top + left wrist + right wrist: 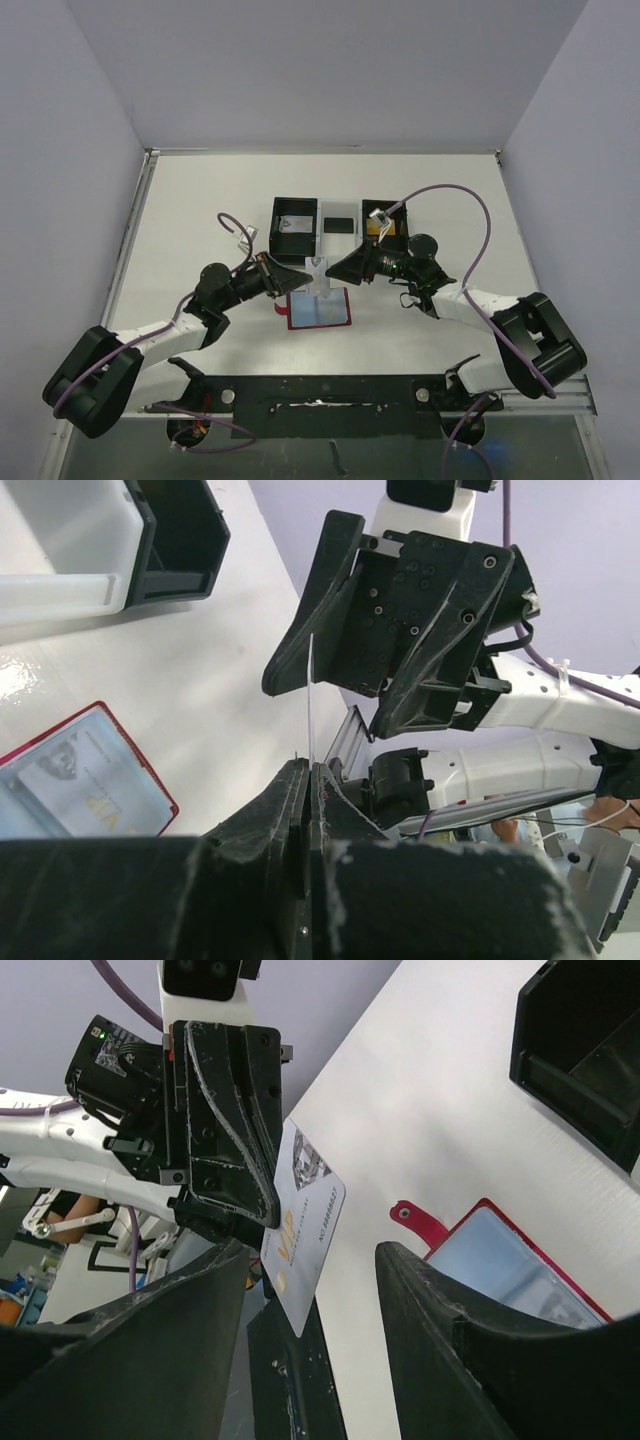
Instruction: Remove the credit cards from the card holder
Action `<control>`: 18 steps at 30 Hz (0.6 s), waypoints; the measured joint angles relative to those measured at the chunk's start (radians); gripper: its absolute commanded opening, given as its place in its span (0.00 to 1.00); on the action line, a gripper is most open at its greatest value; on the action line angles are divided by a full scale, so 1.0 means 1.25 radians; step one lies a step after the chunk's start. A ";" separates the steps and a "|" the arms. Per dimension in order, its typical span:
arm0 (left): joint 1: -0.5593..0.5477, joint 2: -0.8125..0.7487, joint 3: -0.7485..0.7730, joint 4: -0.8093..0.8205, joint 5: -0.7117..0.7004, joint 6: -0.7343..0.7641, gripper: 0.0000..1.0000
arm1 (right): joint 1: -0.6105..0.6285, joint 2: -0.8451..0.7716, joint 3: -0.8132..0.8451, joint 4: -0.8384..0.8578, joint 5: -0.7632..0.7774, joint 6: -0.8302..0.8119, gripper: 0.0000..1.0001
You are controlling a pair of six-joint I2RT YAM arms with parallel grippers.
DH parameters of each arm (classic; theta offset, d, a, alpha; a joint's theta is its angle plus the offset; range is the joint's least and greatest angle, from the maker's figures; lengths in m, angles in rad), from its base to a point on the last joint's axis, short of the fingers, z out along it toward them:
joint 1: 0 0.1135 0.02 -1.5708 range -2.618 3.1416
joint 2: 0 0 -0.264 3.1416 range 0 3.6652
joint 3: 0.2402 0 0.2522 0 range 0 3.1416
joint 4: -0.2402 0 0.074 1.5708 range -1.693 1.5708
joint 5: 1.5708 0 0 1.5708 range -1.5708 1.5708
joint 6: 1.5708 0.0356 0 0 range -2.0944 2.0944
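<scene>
Pale grey-white card (305, 1228) upright in air; red card holder (320, 310) open flat beneath

Robotics lab test cell: white table (200, 200) boxed by plain pale walls (60, 120), 2 cabled arms (165, 338) bolted on.

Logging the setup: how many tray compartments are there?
3, in a row behind the wallet: left black compartment, middle white compartment, right black compartment. None seems hidden.

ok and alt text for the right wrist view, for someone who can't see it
The left gripper holds a pale credit card marked VIP above the white table, framed between the open jaws of the right gripper. The red card holder lies open on the table at lower right, with a black bin at top right.
</scene>
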 measured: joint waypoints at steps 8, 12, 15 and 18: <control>0.000 0.009 0.000 0.053 0.005 -0.020 0.00 | 0.000 0.001 0.006 0.000 -0.032 0.003 0.37; 0.000 0.013 0.000 0.078 0.009 -0.028 0.00 | 0.001 0.001 0.019 0.000 -0.046 0.010 0.31; 0.000 0.018 0.000 0.097 0.015 -0.039 0.00 | 0.001 0.006 0.032 0.026 -0.056 0.032 0.26; 0.000 0.025 0.000 0.110 0.017 -0.043 0.00 | 0.001 0.019 0.033 0.051 -0.063 0.052 0.23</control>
